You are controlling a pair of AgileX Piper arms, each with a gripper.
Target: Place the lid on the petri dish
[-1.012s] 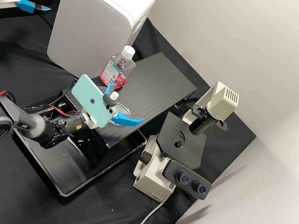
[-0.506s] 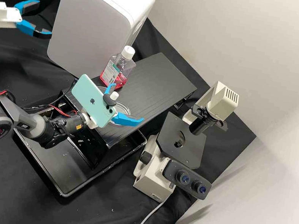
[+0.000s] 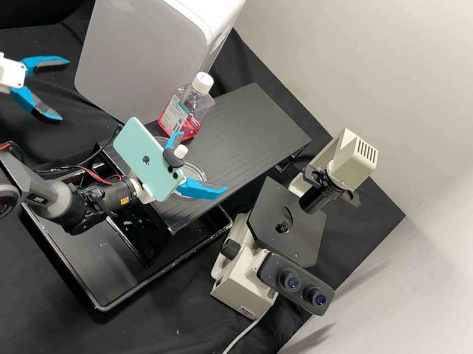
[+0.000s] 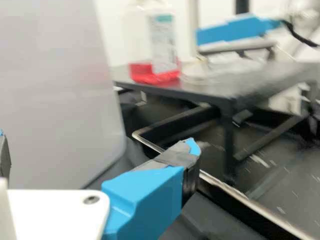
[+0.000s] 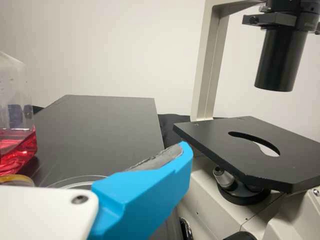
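A clear round petri dish [image 3: 188, 169] lies flat on a raised black ribbed platform [image 3: 251, 131], near the platform's front end, its open face up. Being round, it has no long axis. I cannot tell whether its lid is on.

My right fingers [image 3: 205, 190], bright blue, are spread wide and level. One sits on each side of the dish, at about its height; whether either touches it is unclear. My right arm [image 3: 56, 197] comes in low from the left, its forearm nearly horizontal over a shallow black tray [image 3: 105, 300] under the platform. In my right wrist view, one blue finger [image 5: 150, 185] lies just beside the dish rim [image 5: 75, 181].

A clear flask of red liquid with a white cap [image 3: 186, 108] stands upright just behind the dish on the platform. A cream microscope with a black stage [image 3: 284, 234] stands to the right on the black worktop [image 3: 177, 337].

My left fingers [image 3: 33, 102] are also spread wide and hold nothing. They hang above the worktop at the far left, well apart from the dish, and point towards a large white rounded box [image 3: 153, 28].
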